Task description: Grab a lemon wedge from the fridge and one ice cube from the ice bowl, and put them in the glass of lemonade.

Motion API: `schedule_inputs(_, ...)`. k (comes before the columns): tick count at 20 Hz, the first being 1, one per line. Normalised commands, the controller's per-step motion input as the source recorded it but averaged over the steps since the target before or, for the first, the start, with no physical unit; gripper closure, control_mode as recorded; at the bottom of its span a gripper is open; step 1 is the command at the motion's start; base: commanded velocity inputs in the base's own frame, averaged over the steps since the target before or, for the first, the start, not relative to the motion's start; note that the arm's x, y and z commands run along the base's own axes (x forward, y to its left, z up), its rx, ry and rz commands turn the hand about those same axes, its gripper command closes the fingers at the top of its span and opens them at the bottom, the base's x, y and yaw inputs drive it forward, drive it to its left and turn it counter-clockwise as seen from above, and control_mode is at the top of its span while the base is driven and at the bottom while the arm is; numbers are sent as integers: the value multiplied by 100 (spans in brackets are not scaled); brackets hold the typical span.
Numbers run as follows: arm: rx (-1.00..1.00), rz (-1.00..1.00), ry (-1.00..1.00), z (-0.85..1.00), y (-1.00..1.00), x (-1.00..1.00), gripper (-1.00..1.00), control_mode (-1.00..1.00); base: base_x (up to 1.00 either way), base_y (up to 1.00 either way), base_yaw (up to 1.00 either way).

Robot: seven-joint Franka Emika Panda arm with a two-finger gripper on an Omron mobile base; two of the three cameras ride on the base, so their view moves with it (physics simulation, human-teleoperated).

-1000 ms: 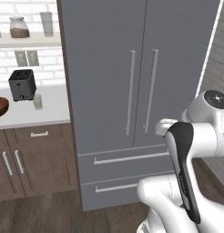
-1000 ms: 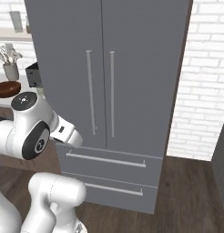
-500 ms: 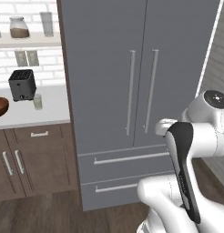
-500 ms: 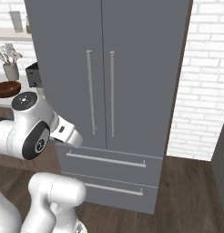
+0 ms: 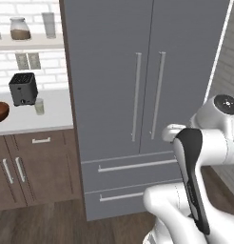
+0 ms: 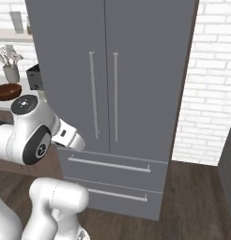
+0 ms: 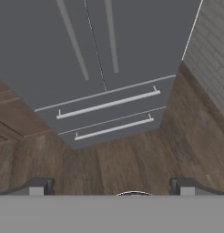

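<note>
Writing: none can be read on any surface; the tall grey two-door fridge [image 5: 142, 95] bears no label or brand mark.
Change since earlier frames: none visible; arm, fridge and counter items all lie as they did a second ago.
Gripper [image 7: 111, 187]: two small dark finger tips [image 7: 38, 186] stand far apart, jaws at their widest, nothing between them and nothing touched; it looks down at the wooden floor [image 7: 132, 159] before the fridge's two lower drawers.
Fridge: both doors shut, long thin silver vertical handles [image 5: 136, 97] side by side at the centre seam; both drawers shut.
Wide round dark reddish-brown wooden bowl [image 5: 0, 111]: on the white counter [image 5: 52, 116] left of the fridge, cut by the left edge of the left base view.
Small short clear tumbler of pale yellow-green liquid [image 5: 39, 106]: on the counter just right of the black toaster [image 5: 23, 88], well apart from the arm.
Pale grey utensil cup [image 6: 11, 72]: behind the bowl in the right base view.
</note>
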Motion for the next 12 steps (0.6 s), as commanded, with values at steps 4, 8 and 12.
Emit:
schedule_inputs(4, 0, 0, -16, 10, 1, 14, -100, -100, 0, 0, 0)
schedule_inputs(8, 0, 0, -11, 23, 0, 74, -100, -100, 0, 0, 0)
schedule_inputs(12, -2, 2, 0, 48, 1, 95, -100, -100, 0, 0, 0)
